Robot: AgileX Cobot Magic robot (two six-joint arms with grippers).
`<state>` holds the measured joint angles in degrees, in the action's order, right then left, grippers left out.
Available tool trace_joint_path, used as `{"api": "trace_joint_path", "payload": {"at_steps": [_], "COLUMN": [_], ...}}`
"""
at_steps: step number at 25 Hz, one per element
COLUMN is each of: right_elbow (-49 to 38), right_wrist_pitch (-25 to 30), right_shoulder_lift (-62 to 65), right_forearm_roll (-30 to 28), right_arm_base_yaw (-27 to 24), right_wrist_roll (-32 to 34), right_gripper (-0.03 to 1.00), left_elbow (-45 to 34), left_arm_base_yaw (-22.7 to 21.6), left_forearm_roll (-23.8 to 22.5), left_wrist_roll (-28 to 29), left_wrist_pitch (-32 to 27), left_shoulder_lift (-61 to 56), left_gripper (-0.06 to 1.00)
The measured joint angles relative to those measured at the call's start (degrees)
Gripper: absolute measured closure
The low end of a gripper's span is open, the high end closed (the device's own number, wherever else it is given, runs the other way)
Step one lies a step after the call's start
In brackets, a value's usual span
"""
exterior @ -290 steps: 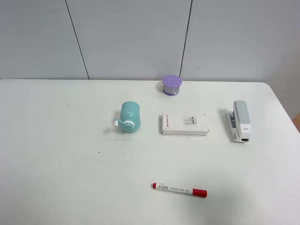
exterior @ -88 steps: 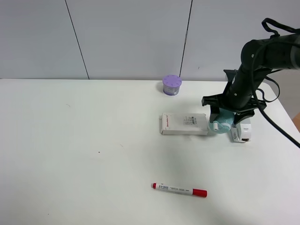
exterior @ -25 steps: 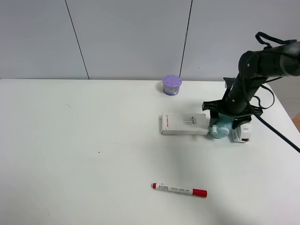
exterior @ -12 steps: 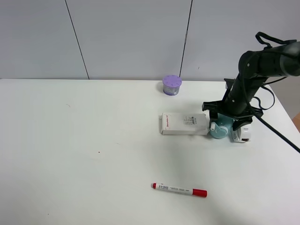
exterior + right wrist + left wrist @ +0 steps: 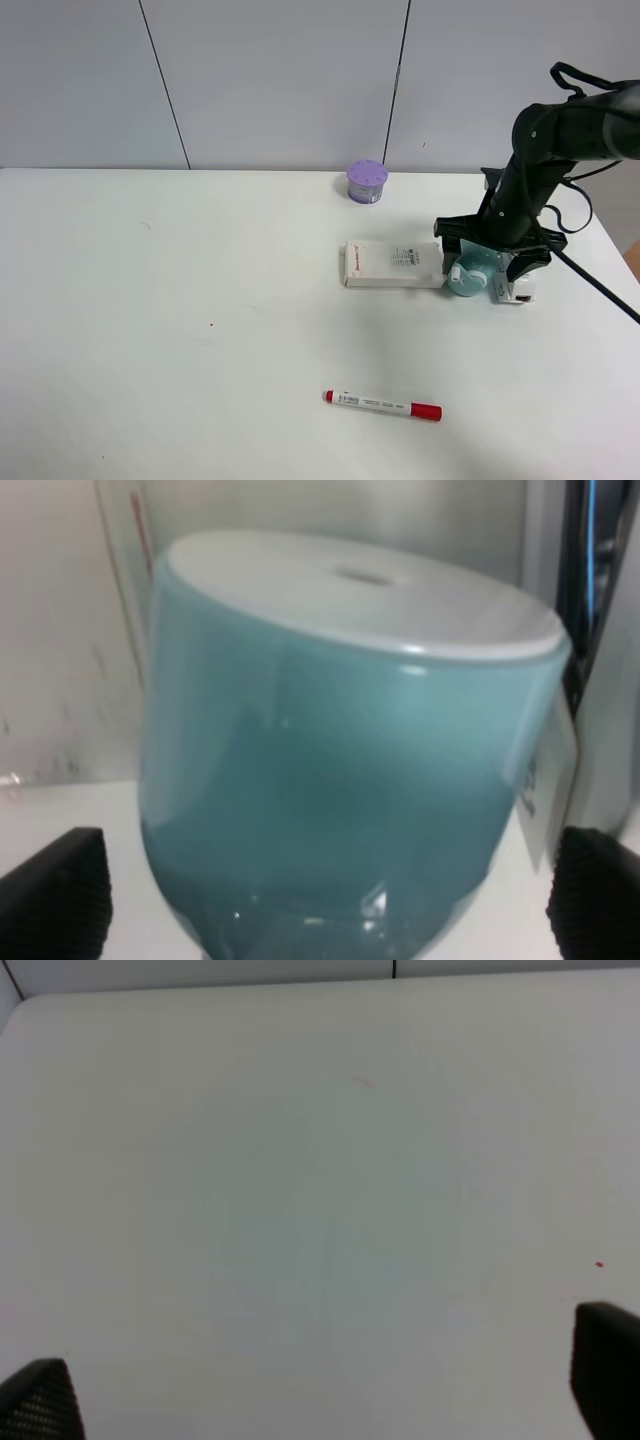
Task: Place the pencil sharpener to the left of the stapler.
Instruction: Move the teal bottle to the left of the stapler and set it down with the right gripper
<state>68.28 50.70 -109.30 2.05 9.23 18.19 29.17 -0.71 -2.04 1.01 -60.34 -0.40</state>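
Note:
The teal pencil sharpener (image 5: 468,272) lies on the table between the flat white box (image 5: 394,263) and the grey-white stapler (image 5: 520,289), close against both, with its white crank pointing left. My right gripper (image 5: 488,262) stands over it, open, one finger on each side. In the right wrist view the sharpener (image 5: 340,750) fills the middle and the two fingertips (image 5: 55,895) sit far apart, clear of its sides. The arm hides most of the stapler. My left gripper (image 5: 320,1390) is open over bare table and does not appear in the exterior high view.
A purple round container (image 5: 367,181) stands at the back of the table. A red-capped marker (image 5: 383,404) lies near the front edge. The table's right edge (image 5: 610,240) is a short way past the stapler.
The sharpener has gone from left of the white box to the gap between box and stapler. Over the last second my right gripper has stayed around it, shifting only slightly.

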Motion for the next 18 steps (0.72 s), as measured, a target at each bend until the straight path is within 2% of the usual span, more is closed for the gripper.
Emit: {"api": "trace_joint_path", "payload": {"at_steps": [7, 12, 18], "right_elbow": [0.0, 0.0, 0.0], "right_wrist_pitch": [0.18, 2.74, 4.02], "right_shoulder_lift": [2.11, 4.67, 11.96], "right_forearm_roll": [0.43, 1.09, 1.33], "right_arm_base_yaw": [0.0, -0.12, -0.12], "right_wrist_roll": [0.0, 0.07, -0.04], "right_gripper": [0.1, 0.1, 0.1], "left_elbow": [0.0, 0.0, 0.0], "left_arm_base_yaw": [0.0, 0.0, 0.0], "left_forearm_roll": [0.0, 0.0, 0.0], "left_wrist_roll": [0.0, 0.0, 0.0], "left_wrist_pitch": [0.0, 0.0, 0.0], "left_shoulder_lift": [0.0, 0.0, 0.0], "left_gripper": [-0.05, -0.05, -0.05]}}
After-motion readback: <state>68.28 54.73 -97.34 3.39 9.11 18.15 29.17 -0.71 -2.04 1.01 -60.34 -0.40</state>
